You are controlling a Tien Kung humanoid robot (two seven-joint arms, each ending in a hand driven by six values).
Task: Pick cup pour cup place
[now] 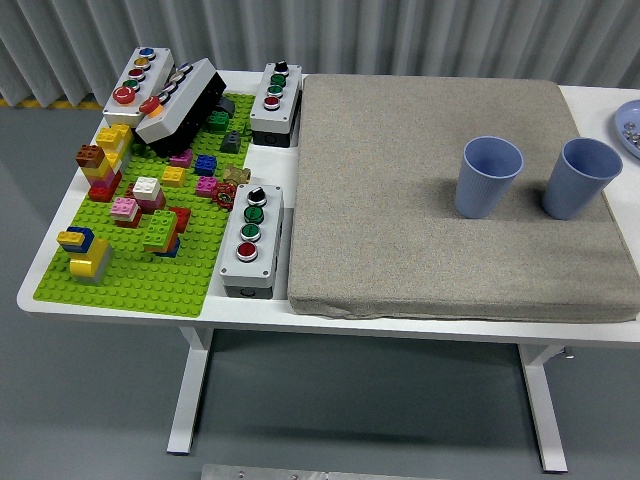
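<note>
We see a coarse grey fabric mat [430,190] covering the right part of the white table [110,305], its near edge slightly rumpled. On its right side stand two ribbed blue cups, the left cup [489,177] and the right cup [581,178], upright, close together but apart, with bare mat before them. Left lie a green studded baseplate [150,275] with bricks and grey button boxes [251,240]. Neither of our hands shows, so we cannot tell the fingers' state.

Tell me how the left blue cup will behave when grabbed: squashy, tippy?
The left cup looks thin-walled and ribbed, so it is probably light and may flex under a firm squeeze. It is tall with a narrow base on a soft grey mat, so a sideways nudge could tip it.
</note>
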